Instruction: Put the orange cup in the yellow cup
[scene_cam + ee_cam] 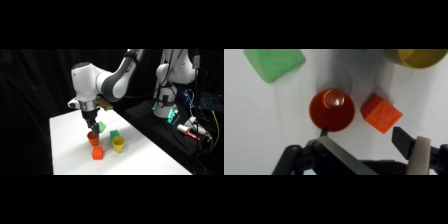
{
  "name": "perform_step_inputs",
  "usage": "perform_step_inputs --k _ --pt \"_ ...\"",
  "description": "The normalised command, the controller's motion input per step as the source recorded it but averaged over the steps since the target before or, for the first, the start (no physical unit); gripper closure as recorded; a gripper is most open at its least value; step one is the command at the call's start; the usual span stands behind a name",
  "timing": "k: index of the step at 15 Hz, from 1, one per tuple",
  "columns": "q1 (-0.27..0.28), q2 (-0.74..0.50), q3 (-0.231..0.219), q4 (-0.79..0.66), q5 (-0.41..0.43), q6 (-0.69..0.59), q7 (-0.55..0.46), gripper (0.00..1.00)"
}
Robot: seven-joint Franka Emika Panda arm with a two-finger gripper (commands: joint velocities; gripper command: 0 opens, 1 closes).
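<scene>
White counter (140, 162) is being lit against a black-draped room. Orange cup (93, 138) is resting on counter, just below the open hand, w/ orange cube (98, 153) beside it, yellow cup (118, 144) nearby, green blocks (114, 134) behind.

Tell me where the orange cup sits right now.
In the side view the orange cup sits on the white table, under the gripper, between the orange cube and a green block.
</scene>
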Motion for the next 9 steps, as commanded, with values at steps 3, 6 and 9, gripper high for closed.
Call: perform_step_inputs --k 3,6,9 --pt "-0.051 0.2 0.04 0.17 0.103 0.15 0.0 0.0" --pt "-0.061 0.18 0.048 0.14 0.114 0.14 -0.01 0.0" --pt "-0.067 0.16 0.057 0.12 0.113 0.14 -0.02 0.0"
